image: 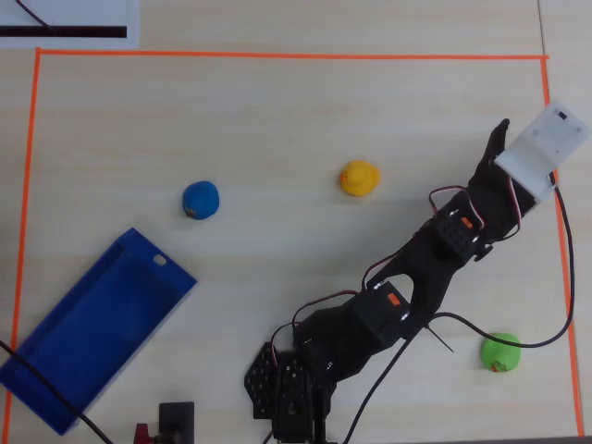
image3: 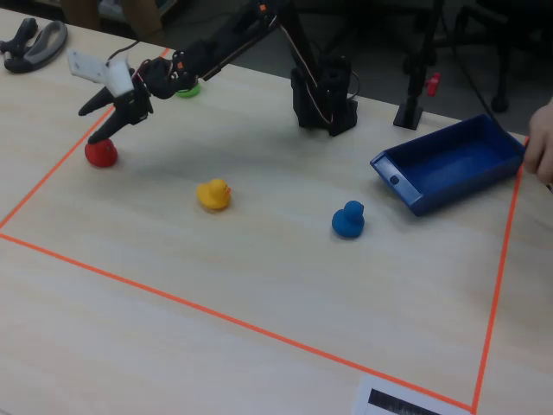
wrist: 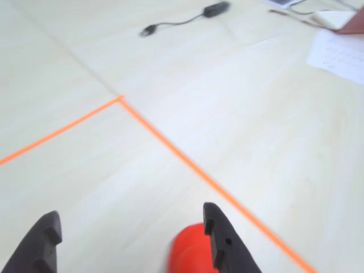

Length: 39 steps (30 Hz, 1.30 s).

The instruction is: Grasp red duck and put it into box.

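The red duck (image3: 101, 152) sits on the table near the orange tape corner. In the wrist view it is a blurred red shape (wrist: 190, 253) at the bottom edge, partly behind the right finger (wrist: 219, 236). In the overhead view it is hidden under the white wrist mount (image: 544, 148). My gripper (image3: 88, 125) hovers just above the duck with its jaws open and empty; it also shows in the wrist view (wrist: 130, 215). The blue box (image3: 449, 164) lies far across the table, and at the lower left in the overhead view (image: 92, 333).
A yellow duck (image3: 213, 194), a blue duck (image3: 348, 219) and a green duck (image3: 186, 89) stand on the table. Orange tape (wrist: 187, 165) marks the work area. A hand (image3: 540, 147) is beside the box. The arm base (image3: 324, 95) stands at the far edge.
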Available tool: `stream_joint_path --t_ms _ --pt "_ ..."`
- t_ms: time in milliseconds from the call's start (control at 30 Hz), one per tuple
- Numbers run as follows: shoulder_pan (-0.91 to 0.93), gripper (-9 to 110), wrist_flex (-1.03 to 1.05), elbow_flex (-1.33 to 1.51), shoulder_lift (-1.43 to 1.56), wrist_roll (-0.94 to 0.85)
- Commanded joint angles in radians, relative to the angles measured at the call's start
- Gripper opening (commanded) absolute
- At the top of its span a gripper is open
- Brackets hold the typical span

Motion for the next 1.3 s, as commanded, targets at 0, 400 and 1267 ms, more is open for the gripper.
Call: stream_joint_path --t_ms 0,400,1267 --pt "0.031 34 0.021 -0.11 -0.072 -0.044" --pt "0.069 34 -0.071 -0.061 -0.204 -0.107" --pt "0.097 0 0.118 -0.273 -0.305 -0.077"
